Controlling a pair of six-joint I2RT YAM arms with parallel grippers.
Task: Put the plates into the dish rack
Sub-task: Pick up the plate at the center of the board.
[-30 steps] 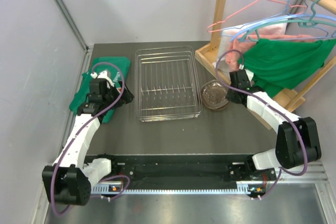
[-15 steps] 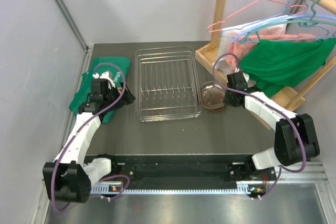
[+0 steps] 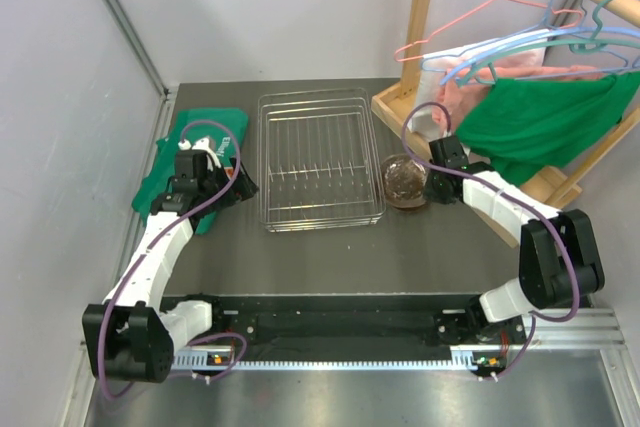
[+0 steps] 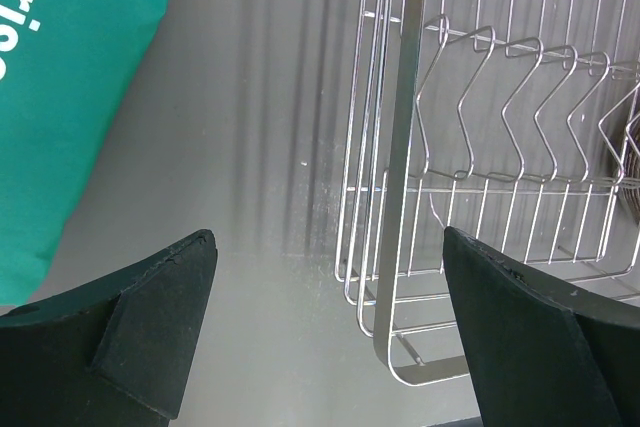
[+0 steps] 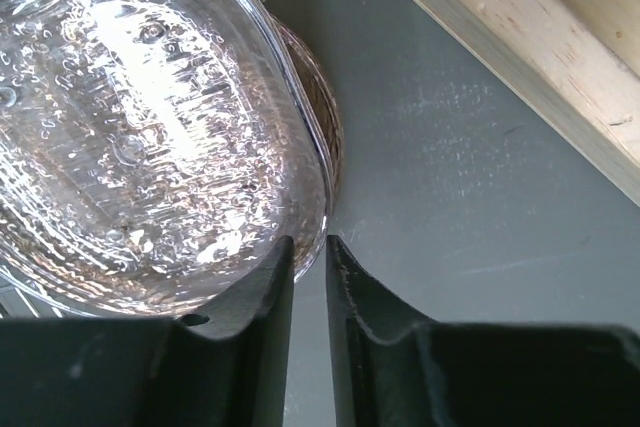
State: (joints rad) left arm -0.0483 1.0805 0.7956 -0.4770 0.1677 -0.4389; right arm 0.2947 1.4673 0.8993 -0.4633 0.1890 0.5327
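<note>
I see left end effector wide, nine o'clock of dish rack; right end effector pinching rim of clear plate.

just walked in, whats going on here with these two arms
The right hand is nearly closed at the rim of a clear plate stacked on a brown plate, just right of the dish rack; a firm grip can't be confirmed. The left hand hangs open by the rack's left side. No plate is in the rack yet.
</note>
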